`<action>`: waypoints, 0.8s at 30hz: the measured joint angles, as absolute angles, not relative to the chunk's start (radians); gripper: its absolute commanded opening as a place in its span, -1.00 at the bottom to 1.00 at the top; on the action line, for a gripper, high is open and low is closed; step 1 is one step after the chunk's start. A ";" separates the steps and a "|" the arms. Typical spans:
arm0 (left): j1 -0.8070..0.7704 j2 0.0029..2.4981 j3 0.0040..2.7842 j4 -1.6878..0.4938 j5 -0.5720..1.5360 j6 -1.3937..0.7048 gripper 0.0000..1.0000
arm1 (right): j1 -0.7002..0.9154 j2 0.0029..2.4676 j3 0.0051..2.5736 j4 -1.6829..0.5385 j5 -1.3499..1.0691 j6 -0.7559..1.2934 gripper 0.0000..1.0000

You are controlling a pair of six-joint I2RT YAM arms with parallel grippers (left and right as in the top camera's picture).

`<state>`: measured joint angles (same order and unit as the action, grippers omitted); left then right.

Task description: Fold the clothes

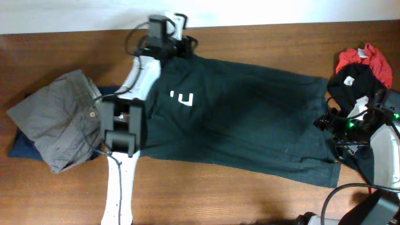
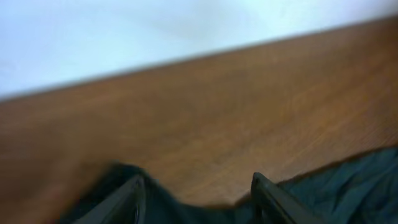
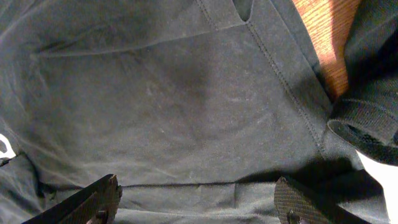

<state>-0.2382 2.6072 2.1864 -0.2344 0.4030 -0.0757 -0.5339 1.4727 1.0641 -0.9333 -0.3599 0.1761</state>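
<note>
Nearest, at 6 o'clock, a strip of bare tabletop (image 1: 250, 200) was seen. Beyond it the shirt (image 1: 250, 119) was laid flat across the middle. Its long axis was set roughly from 9 to 3 o'clock, with the 3 o'clock end dropped slightly toward 4. White letters (image 1: 183, 98) were shown near the 9 o'clock end. Which end carried the neck could not be told. Spread out this way, the shirt was judged ready to be folded from its edges.

At 3 o'clock the right hand (image 3: 198, 183) was held low over the shirt's end. Its fingers were spread wide and nothing was gripped between them. It was judged to be stationed there so that this edge could be taken.

At 9 o'clock a grey garment (image 1: 56, 119) was heaped on a navy garment (image 1: 19, 147). At 2 o'clock a black garment (image 1: 353, 78) lay bunched just beside the shirt's far corner, with a red garment (image 1: 369, 59) behind it. Both heaps were judged to be set aside for a later turn.

Farthest, at 11 o'clock, the left hand (image 1: 185, 45) was placed at the shirt's far corner, by the tabletop's far edge. In the blurred wrist view its fingers (image 2: 134, 199) were parted, with bare wood in the gap and dark cloth at their roots. No pinch was seen. That corner was judged a natural place to lift or smooth the shirt. A white wall (image 2: 124, 37) was seen beyond.
</note>
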 measured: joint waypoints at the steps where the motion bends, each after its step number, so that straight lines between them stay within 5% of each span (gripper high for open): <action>1: -0.249 2.616 2.186 -0.234 0.391 -0.076 0.09 | -0.534 1.473 1.064 -0.933 -0.360 0.176 0.66; 16: -0.248 2.656 2.186 -0.218 0.200 -0.076 0.06 | -0.534 1.473 1.063 -0.938 -0.360 0.176 0.65; 24: -0.249 2.676 2.192 -0.216 0.183 -0.074 -0.49 | -0.534 1.473 1.060 -0.942 -0.360 0.176 0.65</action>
<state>-0.2485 2.6762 2.1918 -0.2157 0.1829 -0.0742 -0.5339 1.4727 1.0603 -0.9421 -0.3603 0.1757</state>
